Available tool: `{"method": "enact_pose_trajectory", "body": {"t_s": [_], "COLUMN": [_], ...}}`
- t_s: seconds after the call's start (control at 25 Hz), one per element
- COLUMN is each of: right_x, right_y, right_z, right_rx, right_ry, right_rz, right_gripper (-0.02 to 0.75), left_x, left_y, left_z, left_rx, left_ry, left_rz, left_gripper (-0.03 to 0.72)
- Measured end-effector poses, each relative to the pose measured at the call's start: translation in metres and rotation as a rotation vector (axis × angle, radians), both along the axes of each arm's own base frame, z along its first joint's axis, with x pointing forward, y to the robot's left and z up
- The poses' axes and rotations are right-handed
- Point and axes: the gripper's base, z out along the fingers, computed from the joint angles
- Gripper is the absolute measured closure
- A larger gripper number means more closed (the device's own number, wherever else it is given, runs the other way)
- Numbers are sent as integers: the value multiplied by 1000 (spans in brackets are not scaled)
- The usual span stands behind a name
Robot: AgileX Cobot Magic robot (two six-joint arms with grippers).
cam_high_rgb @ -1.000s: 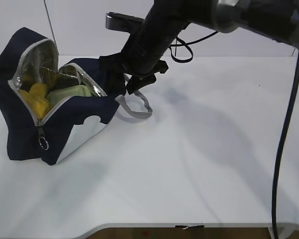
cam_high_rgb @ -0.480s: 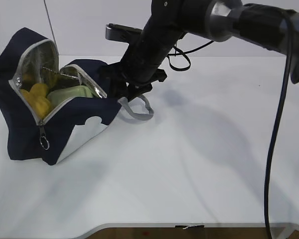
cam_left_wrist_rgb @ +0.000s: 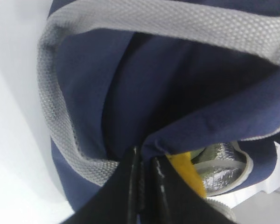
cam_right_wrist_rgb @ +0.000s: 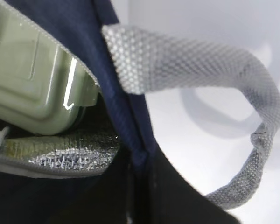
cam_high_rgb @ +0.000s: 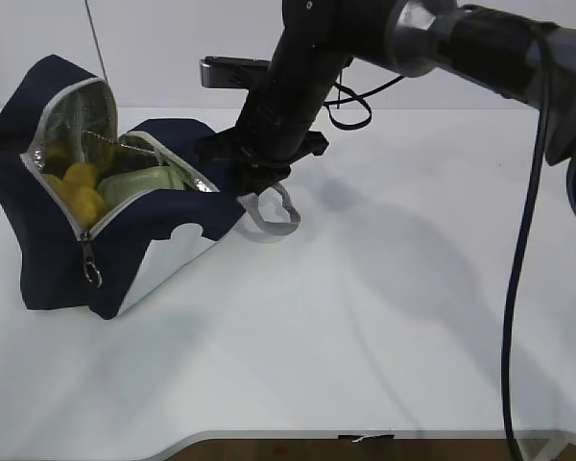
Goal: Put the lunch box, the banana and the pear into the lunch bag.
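Exterior view: right claw (cam_high_rgb: 259,179) pinches the lunch bag (cam_high_rgb: 48,259) rim on the white desk (cam_high_rgb: 384,317); left claw (cam_left_wrist_rgb: 144,186) likewise (lunch box (cam_right_wrist_rgb: 32,79) inside).

Open lunch bag (cam_high_rgb: 48,259), box, fruit inside

The lunch bag (cam_high_rgb: 115,230) sits at the counter's (cam_high_rgb: 384,317) far left. Inside it, the lunch box (cam_high_rgb: 144,180) lies right of the pear (cam_high_rgb: 77,187). A handle (cam_high_rgb: 274,211) hangs off its right side.
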Motion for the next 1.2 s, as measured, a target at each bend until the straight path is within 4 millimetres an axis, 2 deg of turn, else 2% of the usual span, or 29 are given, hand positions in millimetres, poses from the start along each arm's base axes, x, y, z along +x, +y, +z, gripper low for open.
{"method": "enact_pose_trajectory", "body": {"t_s": [0.16,0.28,0.44,0.68,0.92,1.08,1.2], "right_x": [-2,-5,-8,-31,-59,-61,-56], "right_y": [-3,-9,-19,-37,-63,-69,-68], "right_z": [19,35,53,98,141,148,139], "right_rx": [-14,-47,-104,-127,-192,-230,-257], "right_ry": [-42,-84,-134,-203,-284,-319,-307], "right_rz": [9,11,12,-13,-51,-62,-60], "right_gripper": [731,731,731,732,732,732,732], "left_x": [3,7,7,0,-3,-4,-4], "left_y": [-8,-28,-75,-144,-193,-213,-219], "left_z": [4,8,9,15,20,19,19], "left_rx": [-65,-112,-136,-210,-268,-247,-241], "left_ry": [-18,-32,-31,-31,-89,-130,-148], "left_rz": [11,-17,-124,-262,-276,-259,-254], "left_gripper": [673,673,673,673,673,673,673]}}
